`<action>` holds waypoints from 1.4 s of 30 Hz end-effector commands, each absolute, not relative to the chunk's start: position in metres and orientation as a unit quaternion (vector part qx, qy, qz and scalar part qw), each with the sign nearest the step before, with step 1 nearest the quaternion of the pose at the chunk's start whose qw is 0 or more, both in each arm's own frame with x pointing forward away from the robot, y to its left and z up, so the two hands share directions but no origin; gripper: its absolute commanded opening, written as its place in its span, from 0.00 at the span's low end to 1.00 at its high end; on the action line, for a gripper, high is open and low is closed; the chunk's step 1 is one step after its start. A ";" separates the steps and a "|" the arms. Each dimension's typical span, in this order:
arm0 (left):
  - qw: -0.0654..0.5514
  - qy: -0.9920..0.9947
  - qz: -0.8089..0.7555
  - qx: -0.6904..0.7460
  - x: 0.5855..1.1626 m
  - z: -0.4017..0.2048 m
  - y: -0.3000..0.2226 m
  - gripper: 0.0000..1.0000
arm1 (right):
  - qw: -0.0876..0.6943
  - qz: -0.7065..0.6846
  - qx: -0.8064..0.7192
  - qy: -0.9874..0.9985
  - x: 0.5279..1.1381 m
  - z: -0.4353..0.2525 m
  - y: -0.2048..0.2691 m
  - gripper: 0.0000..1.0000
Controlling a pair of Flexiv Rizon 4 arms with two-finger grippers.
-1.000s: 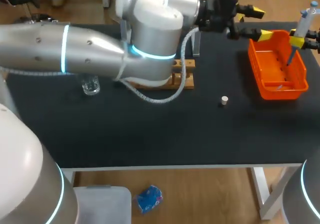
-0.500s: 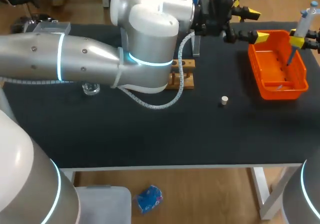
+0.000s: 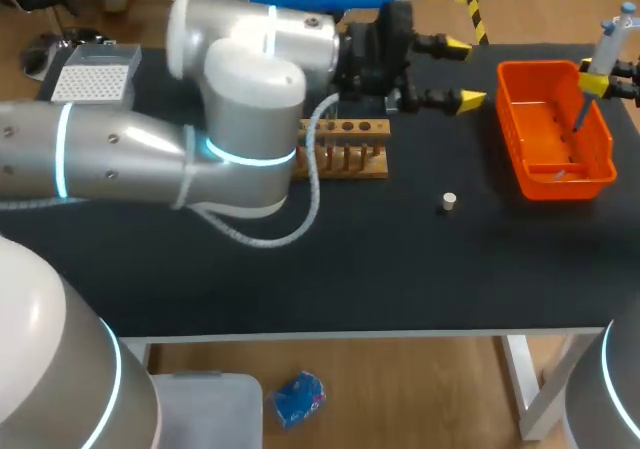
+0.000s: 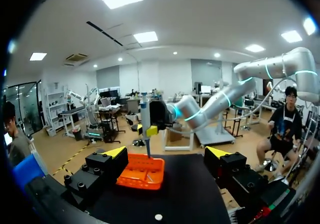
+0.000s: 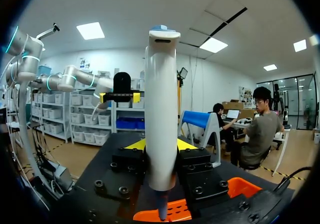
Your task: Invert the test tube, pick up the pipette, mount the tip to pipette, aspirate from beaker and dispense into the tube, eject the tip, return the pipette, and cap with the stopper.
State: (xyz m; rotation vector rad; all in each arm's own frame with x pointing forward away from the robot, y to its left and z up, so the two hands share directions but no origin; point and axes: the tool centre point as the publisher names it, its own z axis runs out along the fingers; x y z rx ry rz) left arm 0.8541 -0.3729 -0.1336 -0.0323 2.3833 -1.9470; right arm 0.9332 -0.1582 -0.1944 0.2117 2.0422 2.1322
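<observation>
Right gripper (image 5: 160,145): fingers closed on the barrel of the pipette (image 5: 161,99), which stands upright with its lower end over the orange bin (image 3: 565,181) at the far right of the table (image 3: 350,259). Left gripper (image 3: 462,69): fingers spread wide with nothing between them, hanging above the table between the wooden tube rack (image 3: 350,154) and the bin, apart from both. The white stopper (image 3: 449,202) lies alone on the black top, nearer the robot than the left gripper. Only the head view shows the rack and a white tip box (image 3: 93,72) at the far left corner; there the left arm (image 3: 120,159) covers the table's left middle (the beaker is hidden behind it). Only the left wrist view shows bin, pipette and stopper together ahead of the open fingers. Only the right wrist view shows the fingers touching the pipette from both sides. Against the frame one second earlier: the left gripper was at the bin's left rim and has drawn back toward the rack. The tip box has been uncovered and the beaker covered. Pipette, bin and stopper are unmoved.
</observation>
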 end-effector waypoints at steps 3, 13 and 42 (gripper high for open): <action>0.045 0.767 -0.639 -0.040 0.844 -0.135 -0.345 1.00 | 0.090 0.717 0.070 0.687 0.933 -0.194 -0.159 0.00; 0.045 0.767 -0.639 -0.040 0.844 -0.135 -0.345 1.00 | 0.096 0.709 0.068 0.696 0.930 -0.200 -0.154 0.00; 0.059 0.763 -0.642 -0.037 0.833 -0.173 -0.290 1.00 | 0.004 0.720 0.033 0.693 0.853 -0.233 0.002 0.00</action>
